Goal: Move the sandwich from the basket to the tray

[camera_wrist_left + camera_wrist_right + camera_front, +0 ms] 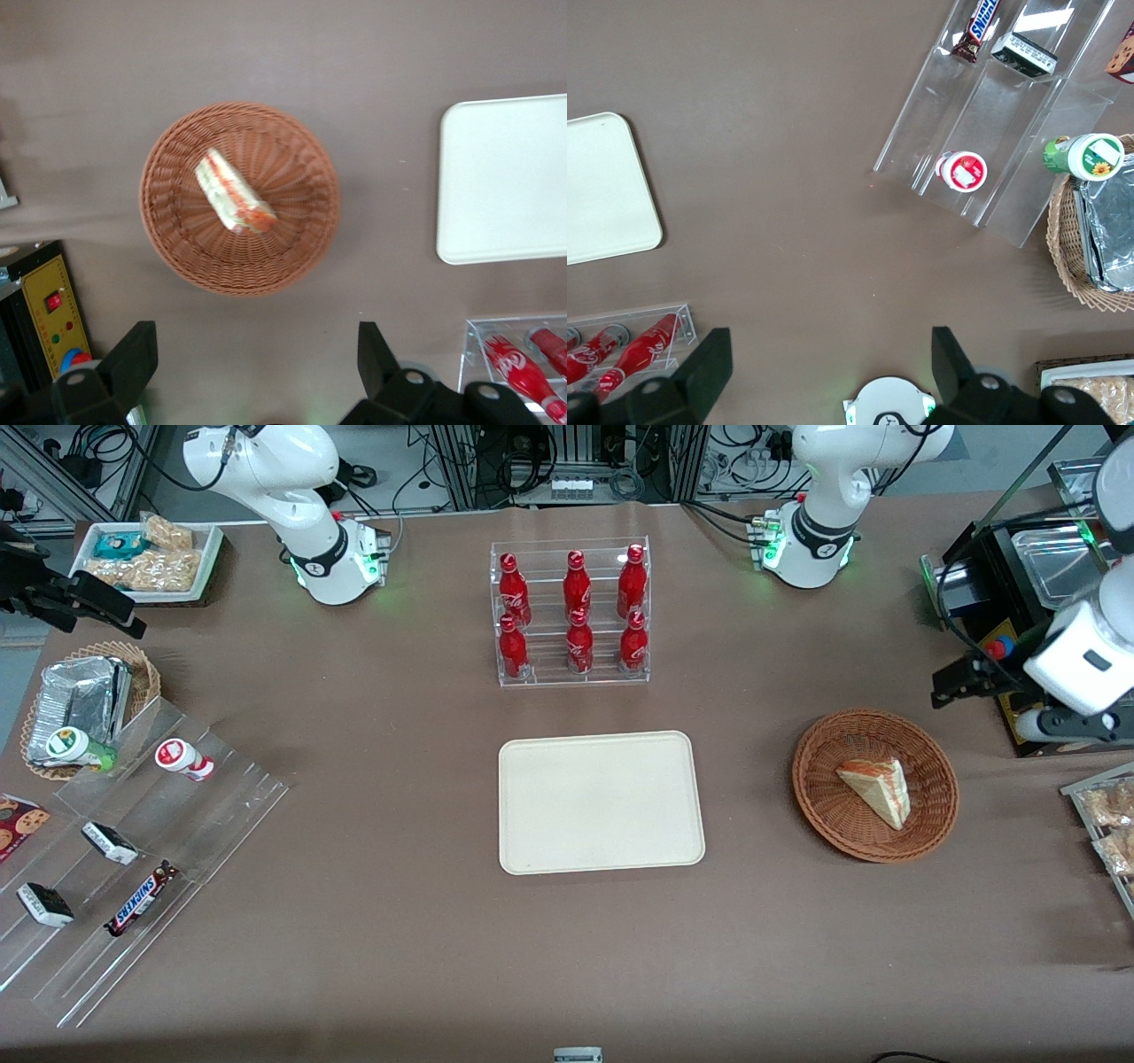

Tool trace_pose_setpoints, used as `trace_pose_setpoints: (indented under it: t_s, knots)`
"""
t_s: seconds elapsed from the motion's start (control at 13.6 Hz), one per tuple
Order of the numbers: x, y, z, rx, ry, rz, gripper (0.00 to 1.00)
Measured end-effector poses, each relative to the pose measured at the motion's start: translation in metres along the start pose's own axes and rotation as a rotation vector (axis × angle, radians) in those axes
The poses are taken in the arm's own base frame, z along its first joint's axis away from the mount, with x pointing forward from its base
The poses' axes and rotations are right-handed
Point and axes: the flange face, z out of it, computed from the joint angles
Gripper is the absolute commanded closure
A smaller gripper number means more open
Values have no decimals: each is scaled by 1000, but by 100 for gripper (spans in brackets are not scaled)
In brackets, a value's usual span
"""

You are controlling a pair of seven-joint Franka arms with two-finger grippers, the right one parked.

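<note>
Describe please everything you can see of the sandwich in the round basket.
The sandwich is a triangular wedge of pale bread with orange-red and green filling showing along one edge. It looks whole and lies on its side in the brown woven basket, near its middle, touching only the wicker. The cream tray beside the basket holds nothing. The claw hovers open above the table, off the basket's rim, not touching the sandwich.

Open end effector (252,363) hangs over the table, sandwich (233,192) lying in basket (177,239)
</note>
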Motion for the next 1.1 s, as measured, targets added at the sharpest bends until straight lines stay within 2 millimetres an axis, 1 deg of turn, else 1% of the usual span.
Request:
trace_pose_setpoints:
  t_s: [0.07, 0.22, 0.37, 0.51, 0.66, 0.81, 0.95, 1.1]
  knots:
    - [9, -14, 21, 0, -25, -23, 0]
    - [24, -32, 74, -3, -53, -52, 0]
    - [28, -41, 127, -6, -61, -67, 0]
    - [24, -41, 167, -5, -63, -101, 0]
    - [17, -40, 197, -2, -52, -191, 0]
    - [9, -39, 219, 0, -33, -314, 0]
    - [0, -38, 237, -5, 5, -501, 0]
    - [-5, -37, 249, -17, 41, -721, 0]
